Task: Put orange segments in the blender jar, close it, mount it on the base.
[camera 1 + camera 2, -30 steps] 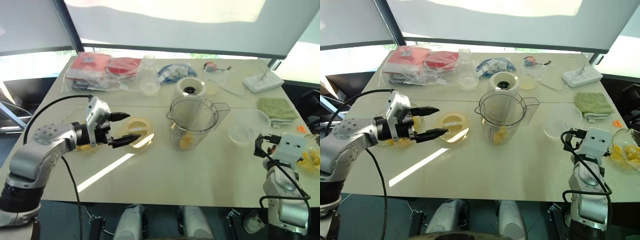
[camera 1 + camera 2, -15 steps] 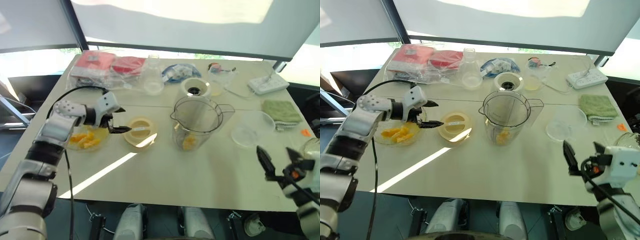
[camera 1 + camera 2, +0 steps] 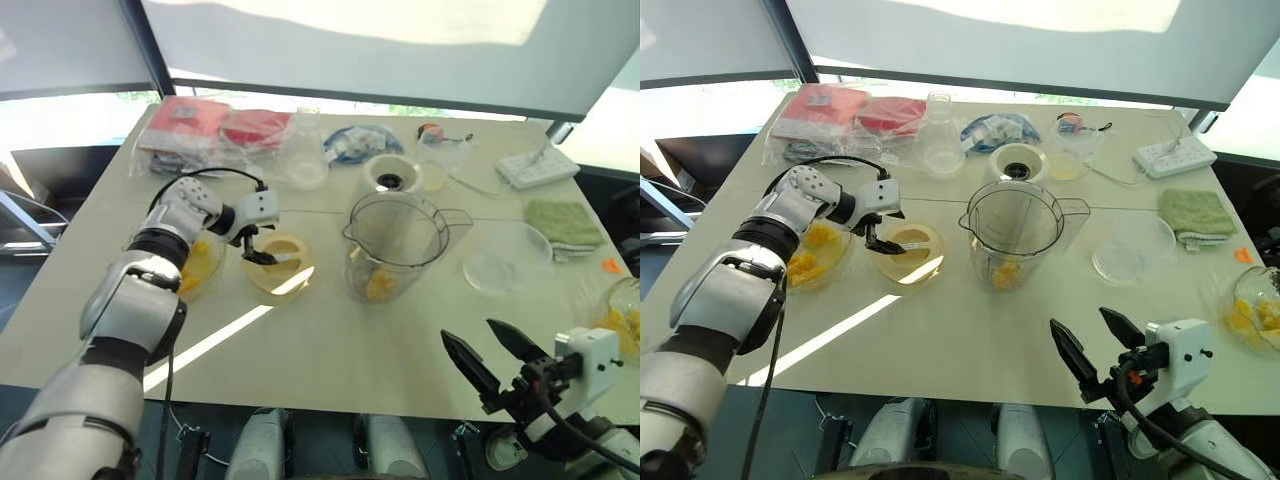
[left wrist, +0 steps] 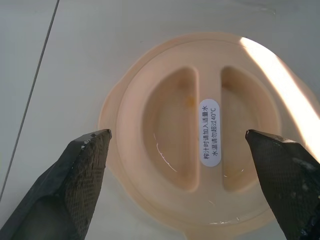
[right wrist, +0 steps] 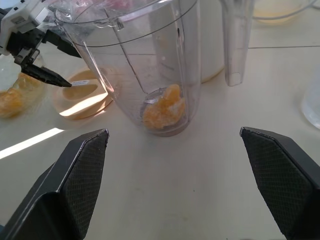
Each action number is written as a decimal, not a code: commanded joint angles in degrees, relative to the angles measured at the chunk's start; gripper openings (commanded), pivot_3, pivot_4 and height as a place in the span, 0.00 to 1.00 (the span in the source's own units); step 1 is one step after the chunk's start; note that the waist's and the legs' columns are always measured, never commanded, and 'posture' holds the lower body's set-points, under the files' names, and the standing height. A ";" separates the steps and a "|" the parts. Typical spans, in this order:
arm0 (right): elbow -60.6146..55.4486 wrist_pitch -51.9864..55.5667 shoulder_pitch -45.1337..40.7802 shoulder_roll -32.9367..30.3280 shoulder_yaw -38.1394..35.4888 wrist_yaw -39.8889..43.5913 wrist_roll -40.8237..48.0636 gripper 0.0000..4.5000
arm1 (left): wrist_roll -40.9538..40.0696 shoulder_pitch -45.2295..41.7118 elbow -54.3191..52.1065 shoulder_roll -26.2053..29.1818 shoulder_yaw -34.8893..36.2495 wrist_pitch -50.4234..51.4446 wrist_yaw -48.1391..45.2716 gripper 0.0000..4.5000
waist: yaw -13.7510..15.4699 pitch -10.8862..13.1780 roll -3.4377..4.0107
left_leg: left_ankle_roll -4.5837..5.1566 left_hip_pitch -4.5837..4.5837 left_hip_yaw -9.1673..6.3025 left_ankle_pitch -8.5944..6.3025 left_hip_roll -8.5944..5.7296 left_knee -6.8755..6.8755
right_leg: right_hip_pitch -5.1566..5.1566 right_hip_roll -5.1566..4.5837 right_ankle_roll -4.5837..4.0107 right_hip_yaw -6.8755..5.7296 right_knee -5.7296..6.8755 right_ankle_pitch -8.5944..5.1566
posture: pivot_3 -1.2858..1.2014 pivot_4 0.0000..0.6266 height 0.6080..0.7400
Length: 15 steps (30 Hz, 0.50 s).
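Segments (image 5: 162, 109) lie in the jar (image 3: 395, 240), mid-table. Left tool (image 4: 177, 137), open, hovers over the lid (image 4: 200, 90) beside it; right tool (image 3: 467, 331) open, empty. Closing and mounting on the base (image 3: 390, 178), farther back, remain.

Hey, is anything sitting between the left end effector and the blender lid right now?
Nothing visible does. The left end effector is open and pointed straight at the lid, one finger toward either side, with bare table around it.

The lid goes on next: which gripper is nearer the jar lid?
Left. The left gripper is directly over the lid, jaws open; the right gripper is off at the table edge, past the jar.
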 commanded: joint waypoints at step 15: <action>-1.63 -2.60 -1.72 -2.97 0.66 -3.86 -1.04 1.00 | 7.79 2.07 5.01 -4.83 -0.25 -1.77 4.94 0.59 | 0.02 -0.32 -0.33 | 0.01 0.31 -0.12 0.00 0.03 0.09 | 0.36 -0.02 -0.02 -0.06 0.05 0.00 | 0.52 0.24 1.00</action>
